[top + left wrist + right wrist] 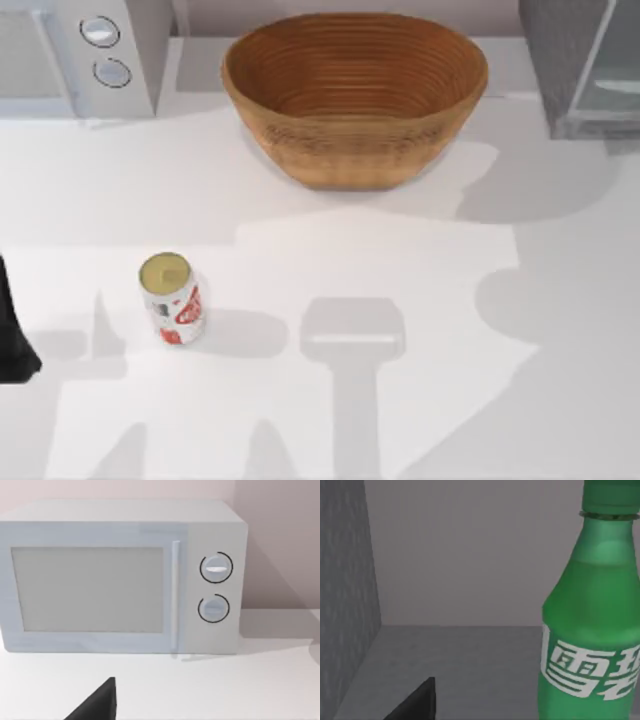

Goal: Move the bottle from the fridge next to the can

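green translucent plastic makes up the bottle (592, 625), which stands upright in the right wrist view with a green screw cap and a white-lettered band across its body; it sits on a grey floor against a plain grey back wall, with a dark speckled side wall nearby, so it is inside the fridge (580, 65). seen from above, the fridge is a dark grey speckled box with a pale glassy door panel at the far right corner of the white desk (400, 260). the can (173, 298) stands upright near the desk's left side, well apart from the fridge: small, white with red markings, and a dull yellowish-tan top. a large woven brown basket (355, 95) sits at the back centre, and a light grey box with two round knobs (125, 577) at the back left. the left arm (15, 330) is at the desk's left edge, beside the can but not touching it. whether either gripper is open or closed cannot be told.
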Controlling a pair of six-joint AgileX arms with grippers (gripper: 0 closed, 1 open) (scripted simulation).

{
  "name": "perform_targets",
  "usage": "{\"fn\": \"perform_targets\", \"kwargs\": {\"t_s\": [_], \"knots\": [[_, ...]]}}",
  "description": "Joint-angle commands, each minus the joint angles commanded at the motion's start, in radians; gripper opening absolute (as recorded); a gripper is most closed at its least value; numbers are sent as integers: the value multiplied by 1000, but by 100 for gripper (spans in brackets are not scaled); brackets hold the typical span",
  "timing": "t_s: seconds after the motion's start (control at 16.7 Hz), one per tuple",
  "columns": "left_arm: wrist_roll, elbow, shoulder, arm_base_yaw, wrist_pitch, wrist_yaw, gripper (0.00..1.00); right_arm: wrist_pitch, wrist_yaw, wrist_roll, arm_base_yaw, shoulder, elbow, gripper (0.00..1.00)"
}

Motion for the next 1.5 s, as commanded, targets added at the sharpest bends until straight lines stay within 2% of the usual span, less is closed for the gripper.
{"fn": "perform_targets", "kwargs": {"t_s": [0.24, 0.54, 0.78, 1.26, 1.5], "knots": [[0, 0, 0, 0, 0, 0, 100, 100, -21, 0, -24, 176, 93, 100], [0, 0, 0, 0, 0, 0, 100, 114, -24, 0, -28, 201, 107, 100], [0, 0, 0, 0, 0, 0, 100, 97, -18, 0, -21, 219, 141, 100], [0, 0, 0, 0, 0, 0, 100, -27, 8, -1, 2, 350, 397, 100], [0, 0, 0, 0, 0, 0, 100, -32, 9, -1, 3, 355, 406, 100]]}}
